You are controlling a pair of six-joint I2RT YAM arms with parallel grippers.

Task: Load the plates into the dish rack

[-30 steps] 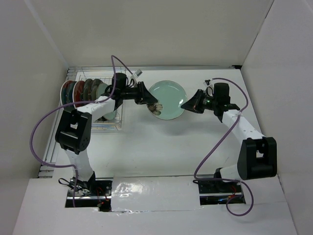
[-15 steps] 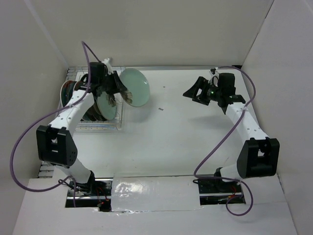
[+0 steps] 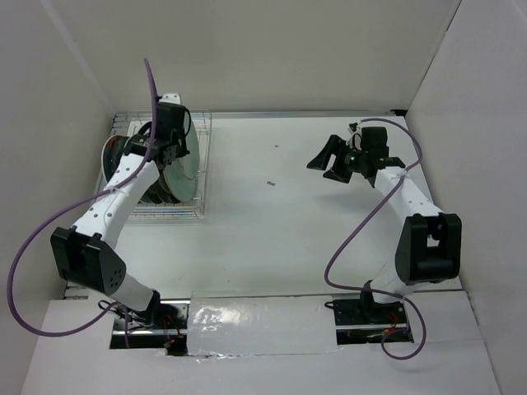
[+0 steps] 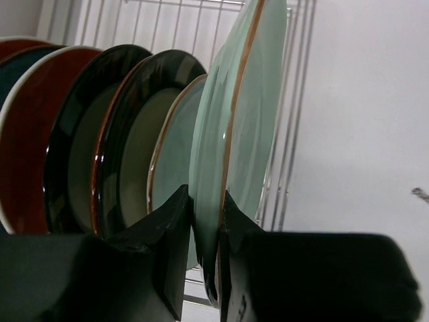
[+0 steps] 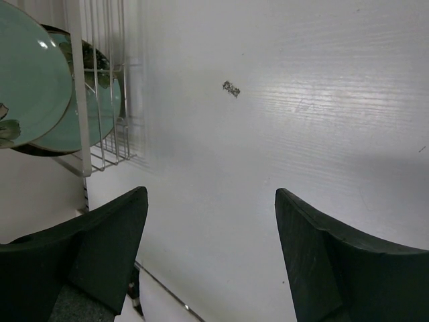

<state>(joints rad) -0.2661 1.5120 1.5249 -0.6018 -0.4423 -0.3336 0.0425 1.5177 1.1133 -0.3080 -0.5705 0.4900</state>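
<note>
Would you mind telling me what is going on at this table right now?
The left gripper is clamped on the rim of a pale mint plate, holding it upright at the right end of the row of other plates already standing in the dish rack. The right gripper is open and holds nothing, above the bare table.

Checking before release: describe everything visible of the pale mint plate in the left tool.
The pale mint plate is round, glossy, ceramic-looking, with a thin brown line along its rim. It stands on edge, nearly upright, at the end of the row in the dish rack, beside another mint plate. The left tool pinches its upper rim, one finger on each face. Whether it rests on the wires cannot be seen.
</note>
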